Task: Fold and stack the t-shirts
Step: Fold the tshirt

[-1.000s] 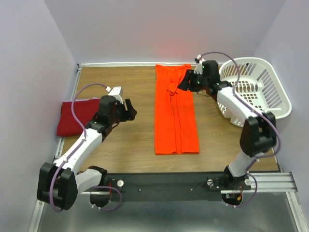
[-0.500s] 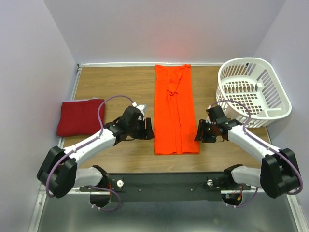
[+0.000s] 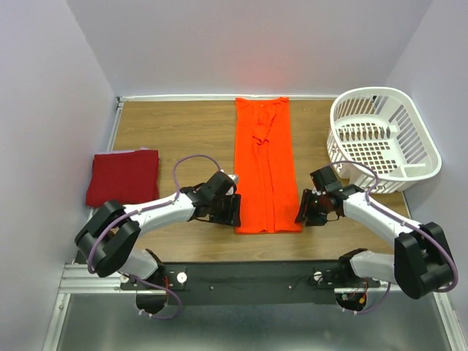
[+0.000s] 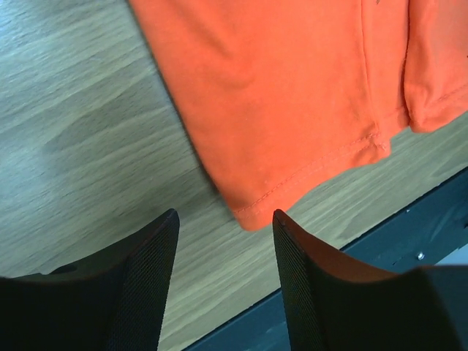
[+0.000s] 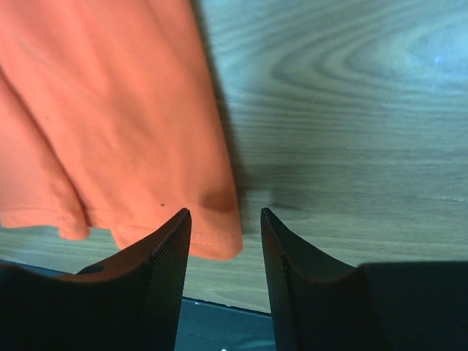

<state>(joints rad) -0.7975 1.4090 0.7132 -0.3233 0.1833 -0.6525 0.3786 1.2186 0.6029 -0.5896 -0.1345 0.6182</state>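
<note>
The bright orange-red t-shirt [image 3: 265, 167] lies folded into a long strip down the middle of the table. The dark crimson t-shirt [image 3: 123, 177] lies folded at the left edge. My left gripper [image 3: 234, 210] is open at the strip's near left corner; that hem corner [image 4: 252, 212] shows just ahead of the jaws in the left wrist view. My right gripper [image 3: 303, 211] is open at the near right corner; that hem corner [image 5: 219, 241] lies between the jaws in the right wrist view. Neither holds cloth.
A white lattice laundry basket [image 3: 384, 135] stands at the back right. The table's near edge and the dark rail [image 3: 292, 274] run just below both grippers. Walls close in the back and both sides.
Both arms came down toward the near end of the orange-red shirt: the right from its far end by the basket, the left from the middle left. The shirts have not moved.
</note>
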